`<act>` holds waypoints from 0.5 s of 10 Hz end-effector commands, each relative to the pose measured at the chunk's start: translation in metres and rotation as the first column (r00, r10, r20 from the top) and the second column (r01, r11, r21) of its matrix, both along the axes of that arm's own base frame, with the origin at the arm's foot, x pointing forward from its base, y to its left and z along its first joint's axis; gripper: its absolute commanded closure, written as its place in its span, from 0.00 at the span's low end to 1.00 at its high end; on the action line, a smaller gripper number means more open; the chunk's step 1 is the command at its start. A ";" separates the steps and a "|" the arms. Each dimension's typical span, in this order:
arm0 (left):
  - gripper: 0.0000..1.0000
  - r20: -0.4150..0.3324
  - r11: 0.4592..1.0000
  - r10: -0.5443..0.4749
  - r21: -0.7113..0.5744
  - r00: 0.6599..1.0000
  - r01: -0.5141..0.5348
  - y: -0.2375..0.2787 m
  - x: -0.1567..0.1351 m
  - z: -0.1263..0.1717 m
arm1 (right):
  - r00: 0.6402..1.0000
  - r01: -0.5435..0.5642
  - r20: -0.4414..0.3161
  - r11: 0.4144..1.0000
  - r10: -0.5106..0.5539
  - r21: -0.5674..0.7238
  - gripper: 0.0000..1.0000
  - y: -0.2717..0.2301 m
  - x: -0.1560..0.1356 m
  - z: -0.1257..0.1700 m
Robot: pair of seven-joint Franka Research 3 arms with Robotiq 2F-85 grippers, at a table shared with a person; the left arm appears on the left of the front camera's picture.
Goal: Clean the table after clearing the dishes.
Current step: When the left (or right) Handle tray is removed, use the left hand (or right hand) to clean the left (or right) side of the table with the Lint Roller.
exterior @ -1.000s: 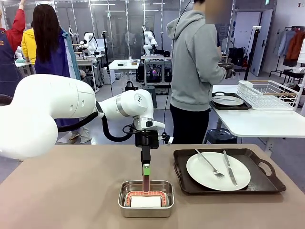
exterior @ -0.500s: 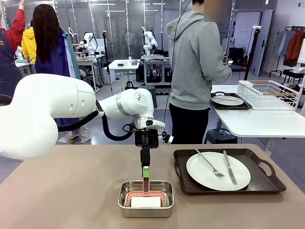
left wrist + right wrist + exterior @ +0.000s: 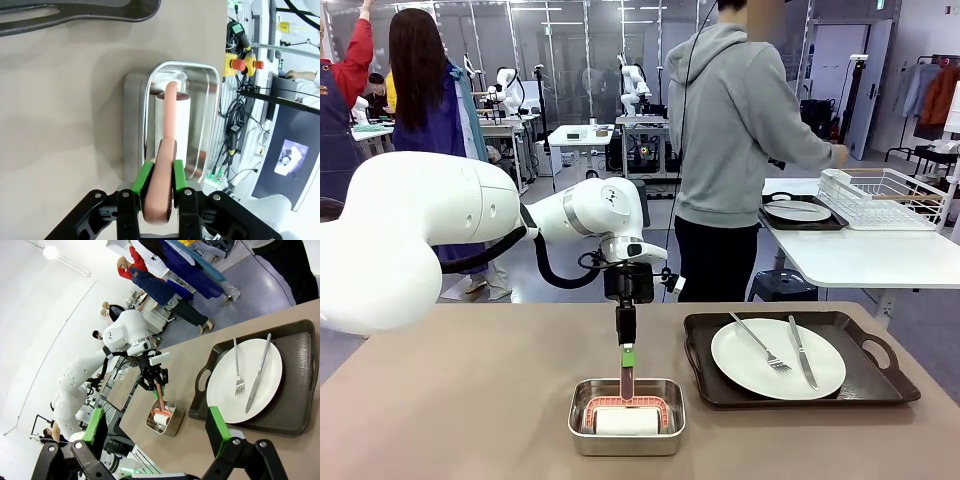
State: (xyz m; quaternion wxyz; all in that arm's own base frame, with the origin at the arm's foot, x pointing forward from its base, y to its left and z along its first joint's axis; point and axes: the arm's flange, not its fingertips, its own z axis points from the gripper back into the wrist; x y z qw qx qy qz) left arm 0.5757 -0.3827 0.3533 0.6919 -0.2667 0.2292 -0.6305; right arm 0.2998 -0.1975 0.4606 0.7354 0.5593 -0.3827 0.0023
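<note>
Inspected first: left gripper (image 3: 626,365), hanging fingers-down over a small steel pan (image 3: 578,412). Jaws pressed in on a salmon-pink handle (image 3: 167,120), pinching it between the green pads (image 3: 145,177); grip confirmed in the left wrist view. Handle running out past the fingertips to a white roll (image 3: 184,120) lying inside the pan, directly below the jaws. Pan set on the table (image 3: 460,400), close to its robot-side edge.

Inspected next: right gripper (image 3: 155,412), held above the table. Jaws spread wide, nothing between them. Pan and left gripper visible far ahead of those jaws, between the two fingers.

Dishes: white plate (image 3: 750,365) carrying a fork (image 3: 760,345) and a knife (image 3: 801,352), laid side by side without touching. Plate seated in a dark handled tray (image 3: 880,385) on the table, off to one side of the left jaws and apart from the pan; in the right wrist view, just beyond the right-hand finger. Second plate (image 3: 797,211) on a second tray (image 3: 830,224), well beyond both sets of jaws on a white-topped table (image 3: 860,260), beside a white wire rack (image 3: 880,195). Person (image 3: 730,130) standing at that table, back turned, one arm stretched toward the rack.
</note>
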 end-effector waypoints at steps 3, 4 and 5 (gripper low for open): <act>1.00 0.052 0.993 0.107 0.037 0.993 -0.109 0.001 -0.025 0.047 | 1.000 -0.003 0.007 1.000 0.003 0.002 0.00 0.001 -0.001 0.002; 1.00 0.074 0.981 0.183 0.044 0.980 -0.187 0.010 -0.036 0.068 | 1.000 -0.003 0.007 1.000 0.003 0.002 0.00 0.001 -0.001 0.002; 1.00 0.119 0.958 0.271 0.060 0.955 -0.280 0.020 -0.045 0.090 | 1.000 -0.003 0.007 1.000 0.003 0.002 0.00 0.001 -0.001 0.002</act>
